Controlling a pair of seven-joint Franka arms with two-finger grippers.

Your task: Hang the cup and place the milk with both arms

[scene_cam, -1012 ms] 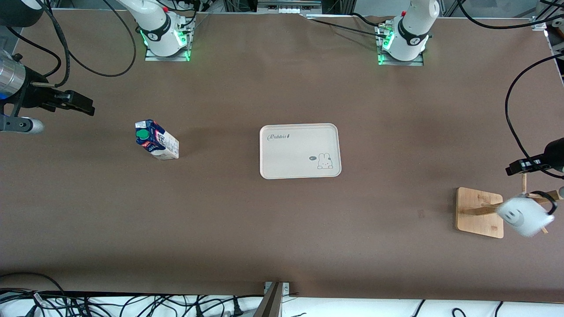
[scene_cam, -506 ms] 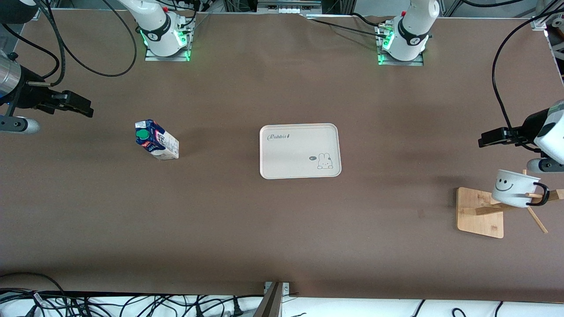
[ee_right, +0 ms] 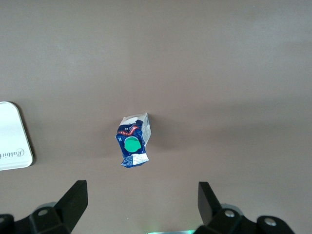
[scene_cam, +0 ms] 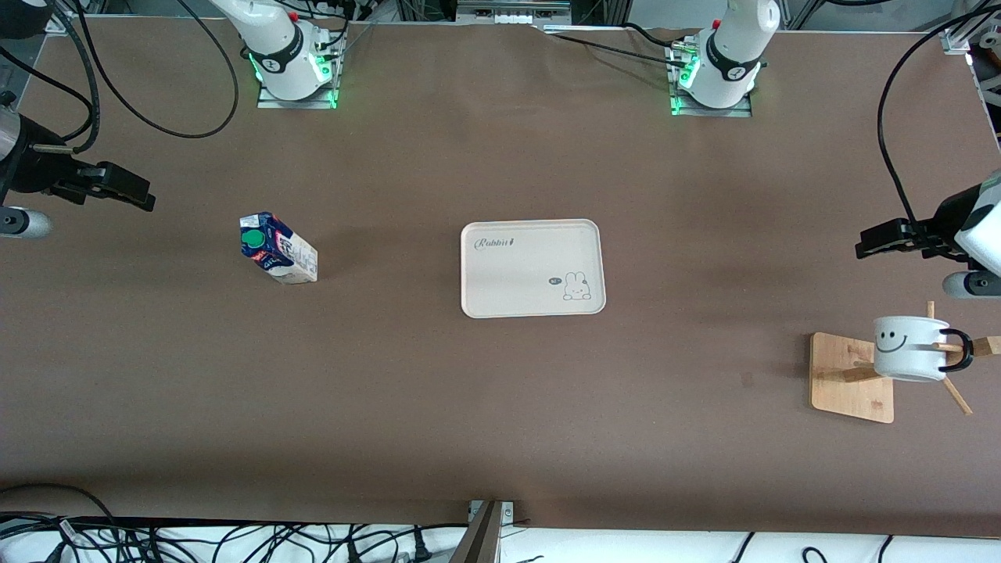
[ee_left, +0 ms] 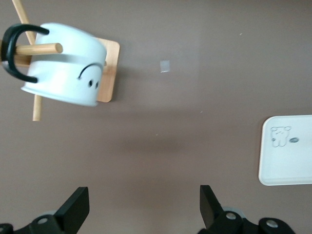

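Nearest the front camera, at the left arm's end of the table, the cup [scene_cam: 909,348] is hanging by its black loop handle on a peg of the wooden rack [scene_cam: 851,378], its smiley face showing on the side. From the left wrist view the cup [ee_left: 66,66] is sitting tilted on the peg, and the rack's flat base [ee_left: 110,73] is peeking out from under it.

A little farther from the front camera, over the bare table next to the rack, the left gripper [scene_cam: 880,238] is hovering with its fingers [ee_left: 74,210] spread wide apart and holding nothing; it is touching neither cup nor rack.

Around the middle of the table the cream tray [scene_cam: 533,267] is lying flat, with a small rabbit drawing in one corner and nothing on it.

Toward the right arm's end, about as far from the front camera as the tray and well apart from it, the milk [scene_cam: 276,250] is standing upright on the table, green cap up.

At that same end the right gripper [scene_cam: 125,188] is hanging in the air over the table edge, its fingers [ee_right: 73,200] wide apart and empty, with the milk [ee_right: 133,141] in sight below it and untouched.
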